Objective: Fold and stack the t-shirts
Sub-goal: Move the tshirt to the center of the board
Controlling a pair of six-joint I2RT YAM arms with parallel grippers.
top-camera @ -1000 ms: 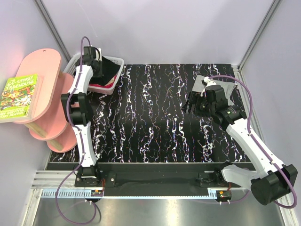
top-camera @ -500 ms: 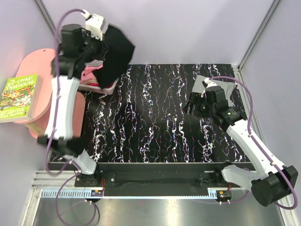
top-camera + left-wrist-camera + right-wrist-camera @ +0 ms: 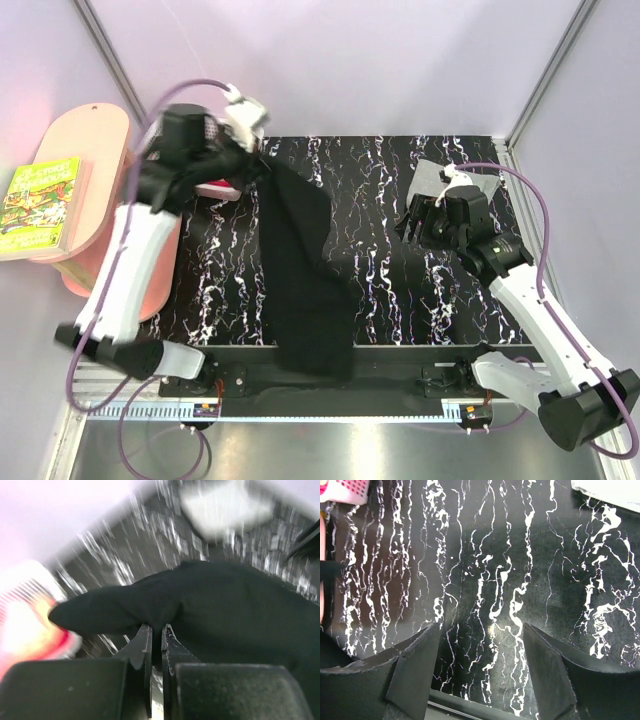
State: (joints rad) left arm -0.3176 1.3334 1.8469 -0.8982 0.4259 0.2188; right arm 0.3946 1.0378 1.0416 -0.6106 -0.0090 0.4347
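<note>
Over the table [image 3: 400, 300], left jaws pinch the black t-shirt [image 3: 305, 270]

The hanging black t-shirt [image 3: 310, 290] curtains the counter [image 3: 400, 290] left of centre, from far edge to near edge; rightward, bare surface lies open.

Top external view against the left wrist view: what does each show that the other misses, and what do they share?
Only the top view shows the book on the pink shelf, the right gripper open over the table, and how far the black shirt stretches toward the near edge. Only the left wrist view shows the left gripper close up, jaws shut on a fold of that shirt. Both show the black shirt, the marbled table and a grey shirt, blurred in the wrist view.
</note>
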